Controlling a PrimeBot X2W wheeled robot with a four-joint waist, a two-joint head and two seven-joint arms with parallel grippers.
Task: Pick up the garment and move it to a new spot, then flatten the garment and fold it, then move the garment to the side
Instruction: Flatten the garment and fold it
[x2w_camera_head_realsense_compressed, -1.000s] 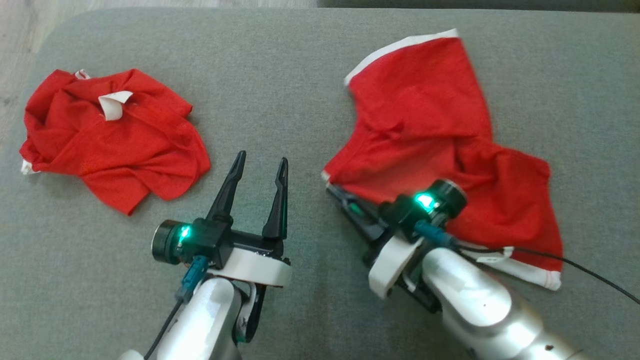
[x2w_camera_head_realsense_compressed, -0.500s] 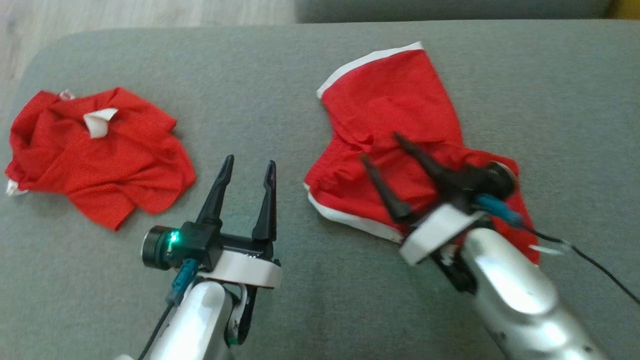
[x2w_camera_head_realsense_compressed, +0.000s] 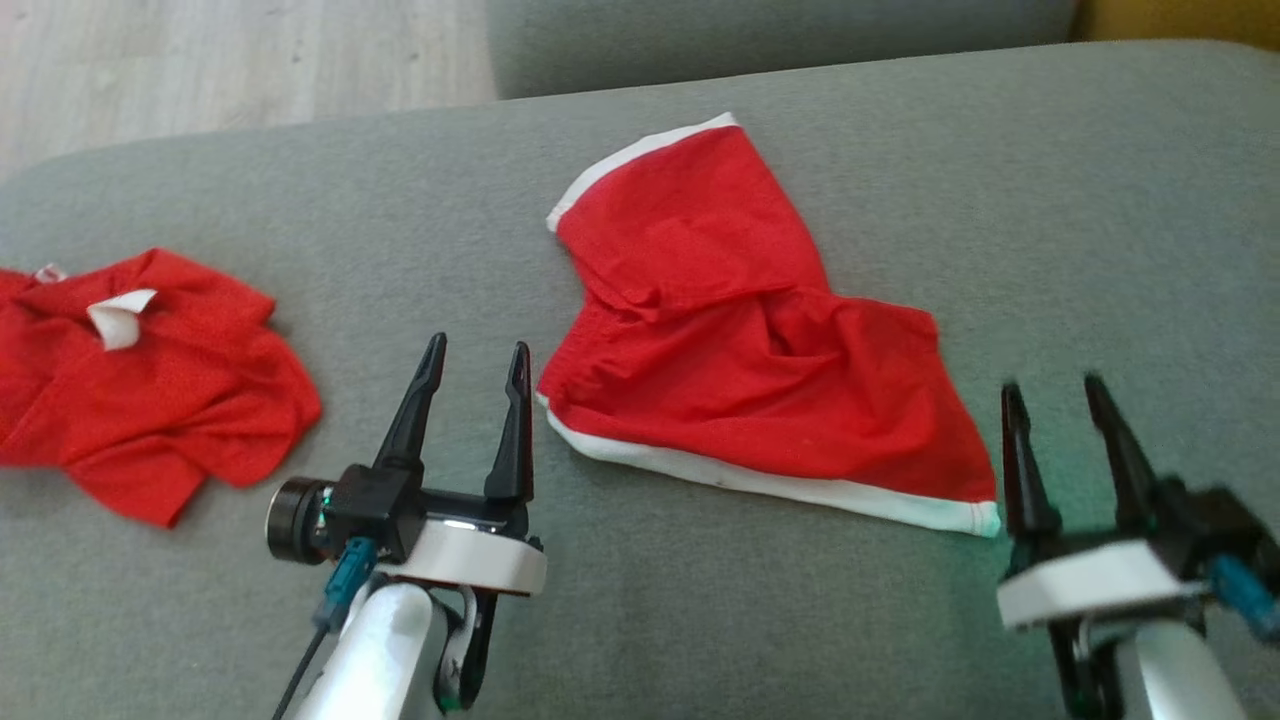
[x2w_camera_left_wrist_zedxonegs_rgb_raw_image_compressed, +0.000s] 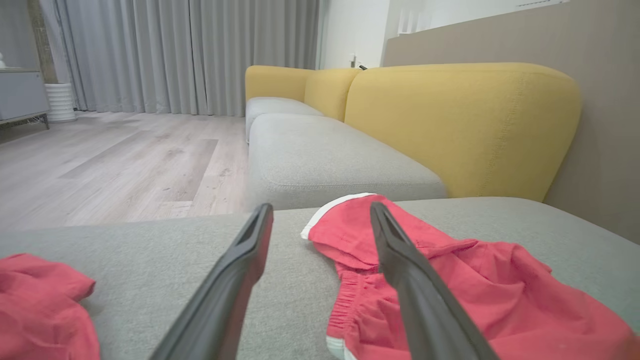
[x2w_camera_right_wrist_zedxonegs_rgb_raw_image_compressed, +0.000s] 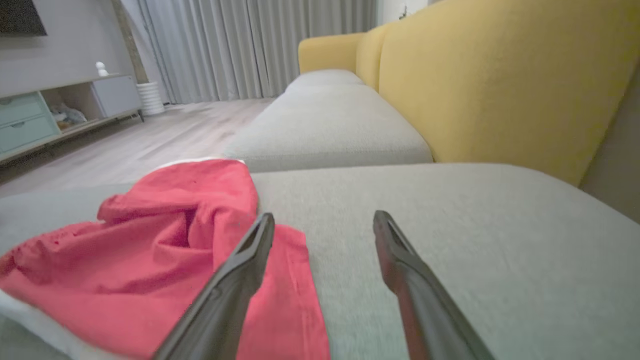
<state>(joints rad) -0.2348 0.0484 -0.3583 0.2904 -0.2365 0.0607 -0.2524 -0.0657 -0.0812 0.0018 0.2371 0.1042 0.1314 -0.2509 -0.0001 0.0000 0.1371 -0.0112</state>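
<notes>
The garment (x2w_camera_head_realsense_compressed: 740, 370), red shorts with white trim, lies partly folded and wrinkled on the grey sofa seat (x2w_camera_head_realsense_compressed: 900, 180). In the left wrist view the garment (x2w_camera_left_wrist_zedxonegs_rgb_raw_image_compressed: 450, 285) lies to the right, and in the right wrist view the garment (x2w_camera_right_wrist_zedxonegs_rgb_raw_image_compressed: 165, 250) lies to the left. My left gripper (x2w_camera_head_realsense_compressed: 478, 350) hovers open just left of the garment's waistband corner, with nothing between its fingers. My right gripper (x2w_camera_head_realsense_compressed: 1053, 390) is open and empty beside the garment's right corner, apart from the cloth. The left gripper (x2w_camera_left_wrist_zedxonegs_rgb_raw_image_compressed: 321, 207) and the right gripper (x2w_camera_right_wrist_zedxonegs_rgb_raw_image_compressed: 325, 216) both show spread fingers.
A second crumpled red garment (x2w_camera_head_realsense_compressed: 140, 380) with a white tag lies at the seat's left end. Another grey seat cushion (x2w_camera_left_wrist_zedxonegs_rgb_raw_image_compressed: 325, 160) continues beyond. A yellow backrest (x2w_camera_left_wrist_zedxonegs_rgb_raw_image_compressed: 460, 125) stands along the right. Wooden floor (x2w_camera_head_realsense_compressed: 230, 60) lies past the seat's far left edge.
My right gripper let go of the garment's near edge, opened and drew back to the right. The garment now lies flatter. The head camera has shifted. The left gripper has stayed open.
</notes>
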